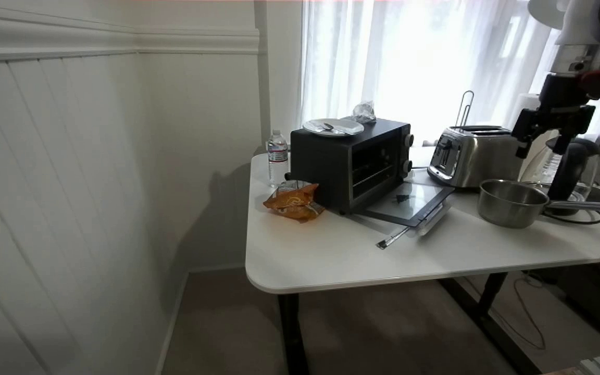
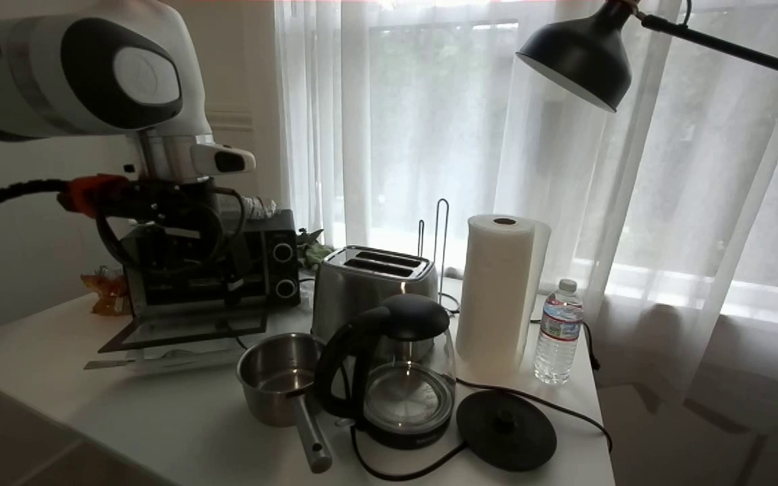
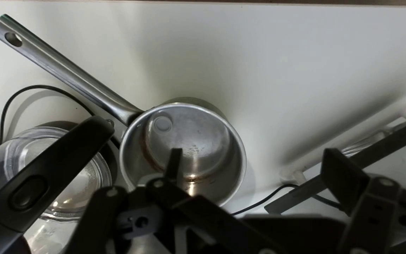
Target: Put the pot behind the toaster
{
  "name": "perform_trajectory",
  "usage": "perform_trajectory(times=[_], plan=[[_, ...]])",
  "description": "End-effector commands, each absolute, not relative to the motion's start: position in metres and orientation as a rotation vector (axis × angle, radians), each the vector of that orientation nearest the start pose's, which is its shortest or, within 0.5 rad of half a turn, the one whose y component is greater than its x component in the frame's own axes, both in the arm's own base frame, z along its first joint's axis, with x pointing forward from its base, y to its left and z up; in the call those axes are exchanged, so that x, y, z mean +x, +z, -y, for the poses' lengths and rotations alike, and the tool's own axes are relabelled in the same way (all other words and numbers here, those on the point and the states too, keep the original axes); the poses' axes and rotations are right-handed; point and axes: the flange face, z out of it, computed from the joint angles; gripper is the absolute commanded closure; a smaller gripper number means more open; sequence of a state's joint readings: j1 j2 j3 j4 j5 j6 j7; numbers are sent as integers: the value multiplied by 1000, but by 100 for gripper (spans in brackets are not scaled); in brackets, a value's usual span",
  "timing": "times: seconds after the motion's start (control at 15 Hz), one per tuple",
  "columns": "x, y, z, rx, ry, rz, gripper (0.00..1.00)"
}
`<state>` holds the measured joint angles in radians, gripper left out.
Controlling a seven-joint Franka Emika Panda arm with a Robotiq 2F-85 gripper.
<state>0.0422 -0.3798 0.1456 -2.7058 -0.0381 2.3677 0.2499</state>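
The silver pot stands upright on the white table, seen in both exterior views [image 1: 511,211] [image 2: 271,399] and in the wrist view [image 3: 197,137]. Its long straight handle points away past the kettle. The silver toaster [image 1: 490,159] stands close to the pot and also shows in an exterior view [image 2: 362,300]. My gripper [image 1: 541,149] is open and empty, up in the air above the pot. In the wrist view the gripper [image 3: 256,158] has one finger over the pot's inside and the other out past the rim, touching nothing.
A glass kettle with a black handle [image 2: 402,398] stands right beside the pot. A black toaster oven [image 1: 326,166] has its door open [image 1: 409,203] low over the table. A paper towel roll [image 2: 497,290], a bottle [image 2: 558,337], and a round black base with a cord [image 2: 507,439] stand nearby.
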Motion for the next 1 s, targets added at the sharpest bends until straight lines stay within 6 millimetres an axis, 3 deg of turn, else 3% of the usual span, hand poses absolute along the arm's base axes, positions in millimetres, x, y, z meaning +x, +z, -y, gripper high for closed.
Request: perform_trajectory(times=[0.0,0.07,0.33,0.93], plan=[[382,350,-69,-3211,-85,-71,0],[382,350,-69,-3211,-85,-71,0],[385,314,-78,-3170,-137,79,0],[402,239,-82,-3131,-217,185,0]])
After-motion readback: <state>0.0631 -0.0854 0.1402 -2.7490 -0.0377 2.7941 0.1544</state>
